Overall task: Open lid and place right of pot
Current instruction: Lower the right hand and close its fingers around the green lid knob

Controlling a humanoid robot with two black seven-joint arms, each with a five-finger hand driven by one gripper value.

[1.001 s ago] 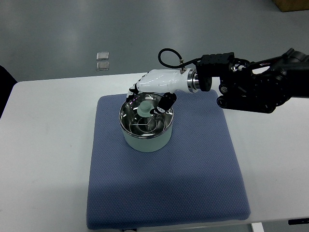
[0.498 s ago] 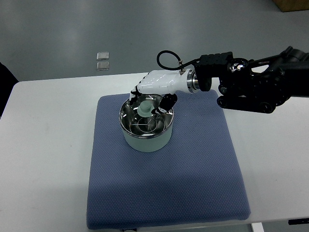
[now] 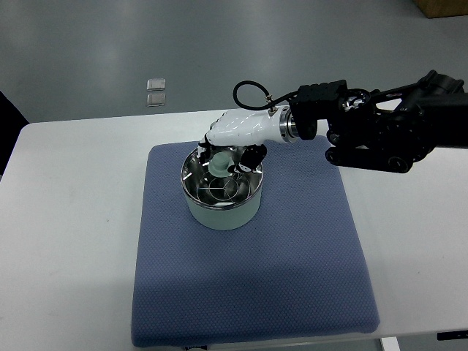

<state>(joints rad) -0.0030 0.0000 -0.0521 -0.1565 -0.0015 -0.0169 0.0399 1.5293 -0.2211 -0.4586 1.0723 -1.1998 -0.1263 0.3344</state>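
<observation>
1. The fingers (image 3: 252, 155) of the right hand (image 3: 235, 139) curl down around the pale green knob (image 3: 220, 164) of the lid (image 3: 221, 183), dark tips on both sides of it; they look closed on the knob, though actual contact is hard to confirm from above.
2. The lid sits on the pot (image 3: 221, 196), apparently level, so the lift is not yet done. The pot stands on the far-left part of the blue mat (image 3: 252, 248), which lies on the white table (image 3: 66, 241).
3. Risk: the knob is small and smooth, so a shallow pinch could let the lid slip out and clatter back onto the pot.
4. Risk: an off-centre hold could tilt the lid as it rises, catching its edge on the rim and dragging the light pot across the mat.
5. Risk: the mat to the right of the pot is bare, but the forearm hangs over its far part, so the set-down needs the wrist to clear.
6. Pose: the arm (image 3: 380, 128) enters from the right edge, held roughly level, the white palm arched over the pot's far rim, wrist slightly higher than the fingertips.
7. A dark bit of the left arm shows at the left edge.
</observation>
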